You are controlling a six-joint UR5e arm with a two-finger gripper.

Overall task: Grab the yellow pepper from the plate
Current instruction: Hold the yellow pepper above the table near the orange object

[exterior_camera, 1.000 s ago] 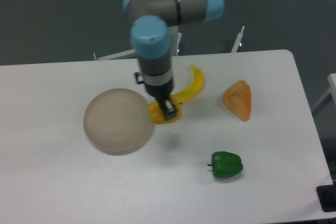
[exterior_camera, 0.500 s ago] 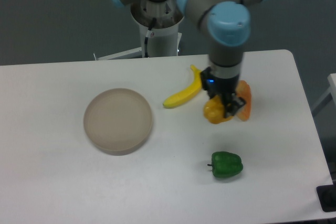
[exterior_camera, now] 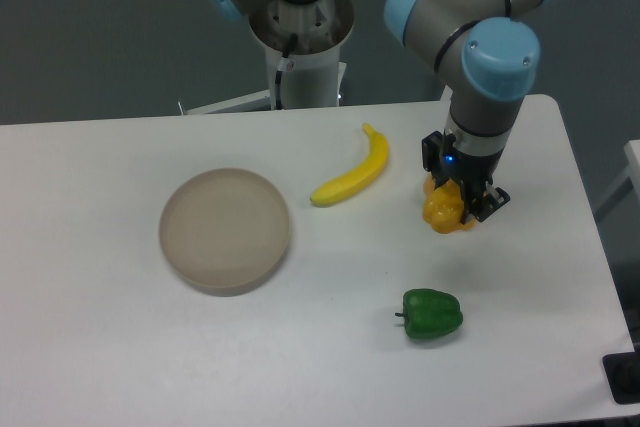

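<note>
The yellow pepper (exterior_camera: 441, 211) is small and yellow-orange and sits between my gripper's fingers, held over the right part of the table, well away from the plate. My gripper (exterior_camera: 456, 204) points down and is shut on it. The plate (exterior_camera: 225, 230) is a round beige dish at the left middle of the table, with nothing in it. The pepper's stem is hidden by the fingers.
A long yellow banana (exterior_camera: 353, 171) lies between the plate and my gripper. A green pepper (exterior_camera: 432, 314) lies at the front right. The orange wedge is almost wholly hidden behind my gripper and the held pepper. The table's right edge is near.
My gripper has carried the yellow pepper from beside the plate's right rim across to the right, past the banana, and now hangs over the spot where the orange wedge lay.
</note>
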